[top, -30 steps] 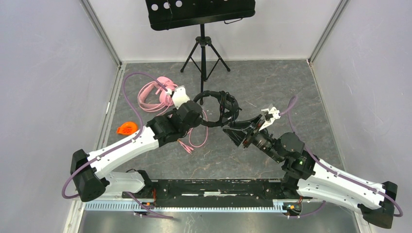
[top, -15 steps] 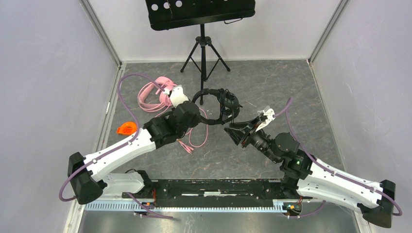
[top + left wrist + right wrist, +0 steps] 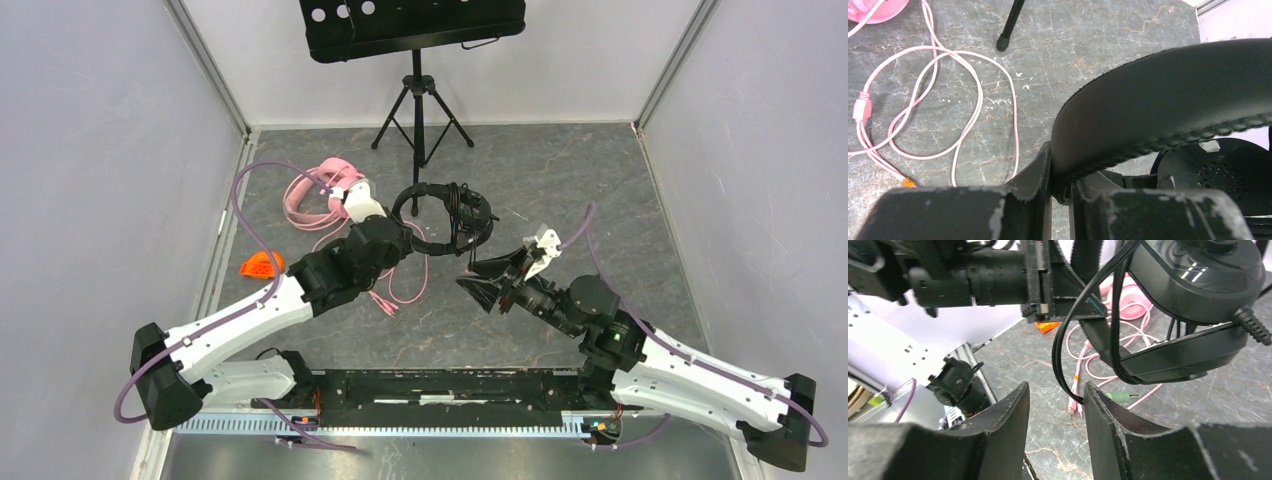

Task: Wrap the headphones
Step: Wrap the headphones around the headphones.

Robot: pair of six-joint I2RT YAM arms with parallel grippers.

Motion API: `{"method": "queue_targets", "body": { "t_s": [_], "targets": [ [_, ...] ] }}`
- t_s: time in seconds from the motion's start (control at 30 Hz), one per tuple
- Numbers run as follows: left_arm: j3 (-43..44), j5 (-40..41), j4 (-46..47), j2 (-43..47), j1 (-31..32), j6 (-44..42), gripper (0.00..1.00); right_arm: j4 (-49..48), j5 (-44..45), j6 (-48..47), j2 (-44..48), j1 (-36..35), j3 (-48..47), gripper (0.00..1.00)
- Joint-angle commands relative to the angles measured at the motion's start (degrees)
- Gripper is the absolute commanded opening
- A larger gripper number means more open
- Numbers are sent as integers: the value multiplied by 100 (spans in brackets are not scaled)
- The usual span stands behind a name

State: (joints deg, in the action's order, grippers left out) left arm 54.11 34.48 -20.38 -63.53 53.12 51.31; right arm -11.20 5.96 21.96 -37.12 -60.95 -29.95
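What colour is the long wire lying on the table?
The cable is pink; the left wrist view shows it best.

Grey marbled floor (image 3: 560, 170), pale lilac walls (image 3: 100, 150) on 3 sides, blk tripod music stand (image 3: 417, 88) at back.

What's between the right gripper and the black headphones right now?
A loop of thin black cable, hanging by the right gripper's open fingertips below the black headphones; the right wrist view shows it.
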Motion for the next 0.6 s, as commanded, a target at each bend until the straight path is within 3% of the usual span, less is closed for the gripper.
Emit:
{"method": "queue_targets", "body": {
  "t_s": [0.0, 0.4, 0.57],
  "targets": [
    [21, 259, 870, 249, 13, -159, 2, 31, -525, -84, 382, -32, -237, 50],
    [-23, 428, 871, 196, 7, -279, 2, 418, -93, 448, 627, -43, -1243, 54],
    [2, 431, 879, 163, 7, -323, 2, 981, 950, 243, 325, -40, -1763, 60]
  ]
}}
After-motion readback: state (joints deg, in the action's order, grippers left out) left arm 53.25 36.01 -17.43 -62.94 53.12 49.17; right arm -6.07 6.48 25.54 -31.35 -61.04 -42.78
